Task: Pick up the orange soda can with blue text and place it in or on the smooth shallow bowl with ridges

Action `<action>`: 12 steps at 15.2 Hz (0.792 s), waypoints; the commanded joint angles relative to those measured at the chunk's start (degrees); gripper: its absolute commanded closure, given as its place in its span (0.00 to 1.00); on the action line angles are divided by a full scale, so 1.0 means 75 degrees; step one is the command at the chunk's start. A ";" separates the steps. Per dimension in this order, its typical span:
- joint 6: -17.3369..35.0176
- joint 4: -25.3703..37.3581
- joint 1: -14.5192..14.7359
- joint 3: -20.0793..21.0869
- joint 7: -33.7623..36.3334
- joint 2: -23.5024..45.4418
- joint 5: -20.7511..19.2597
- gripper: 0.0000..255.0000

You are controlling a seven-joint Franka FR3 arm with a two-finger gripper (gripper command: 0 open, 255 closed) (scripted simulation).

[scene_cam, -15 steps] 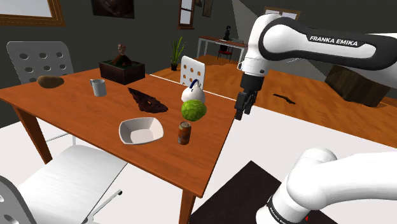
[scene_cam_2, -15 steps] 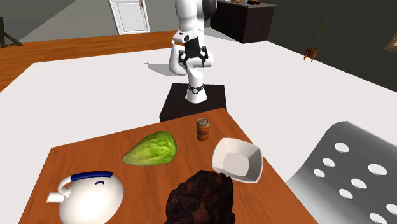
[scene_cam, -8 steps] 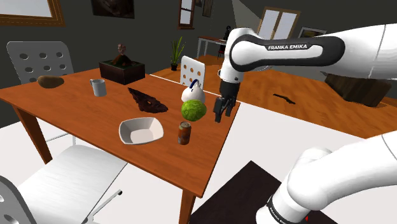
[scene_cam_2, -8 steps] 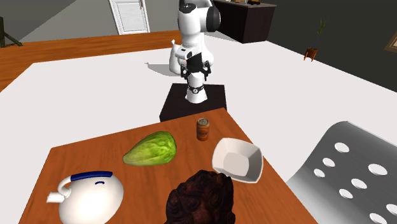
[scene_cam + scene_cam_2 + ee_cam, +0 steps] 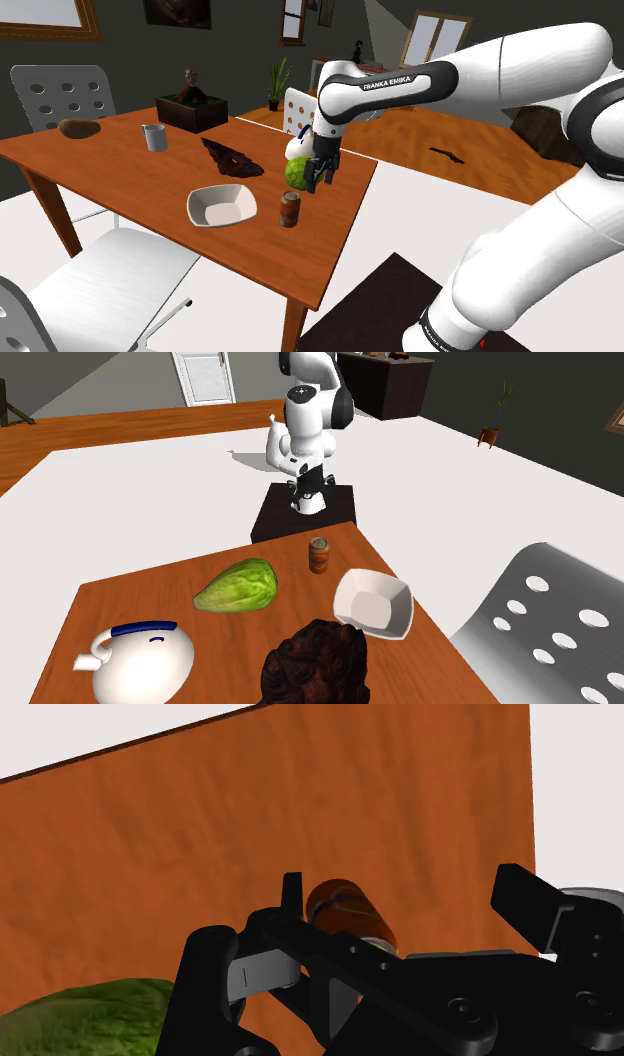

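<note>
In the shoulder view the black two-finger tool (image 5: 318, 180) has swung in over the orange-brown wooden surface (image 5: 120, 170), jaws wide and empty (approach nearly done). The upright orange soda can (image 5: 290, 210) stands at its 7 o'clock, with the white shallow bowl (image 5: 200, 198) at the can's 9 o'clock.

On the table (image 5: 120, 165) we list the following.

- Soda can (image 5: 290, 210): upright, near the edge that faces the stand.
- Bowl (image 5: 222, 205): just beside the can toward the shoulder view's left (apart, not touching).
- Leafy vegetable (image 5: 297, 175): behind the can.
- Teapot (image 5: 298, 148): directly behind the vegetable.
- Crumpled clump (image 5: 230, 160): further left in that view, with a cup (image 5: 154, 137) beyond it.
- Gripper (image 5: 318, 184): hangs above the table, just beside the vegetable and behind the can.
- Chair (image 5: 110, 270): we place it on the floor before the table's near side.
</note>
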 commanded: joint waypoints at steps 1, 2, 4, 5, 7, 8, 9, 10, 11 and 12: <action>0.0409 0.0268 0.0036 0.0068 0.0051 0.0654 -0.0021 0.00; 0.0532 0.0449 0.0048 0.0091 0.0073 0.0950 -0.0042 0.00; 0.0748 0.0840 0.0074 0.0134 0.0121 0.1543 -0.0093 0.00; 0.0842 0.1051 0.0088 0.0151 0.0146 0.1839 -0.0122 0.00; 0.0989 0.1464 0.0116 0.0181 0.0196 0.2387 -0.0182 0.00; 0.1089 0.1395 0.0120 0.0184 0.0195 0.2418 -0.0180 0.00; 0.1189 0.1327 0.0124 0.0187 0.0195 0.2450 -0.0178 0.00; 0.1289 0.1261 0.0128 0.0189 0.0194 0.2484 -0.0175 0.00; 0.1390 0.1197 0.0131 0.0192 0.0193 0.2520 -0.0173 0.00; 0.1490 0.1135 0.0135 0.0195 0.0192 0.2557 -0.0171 0.00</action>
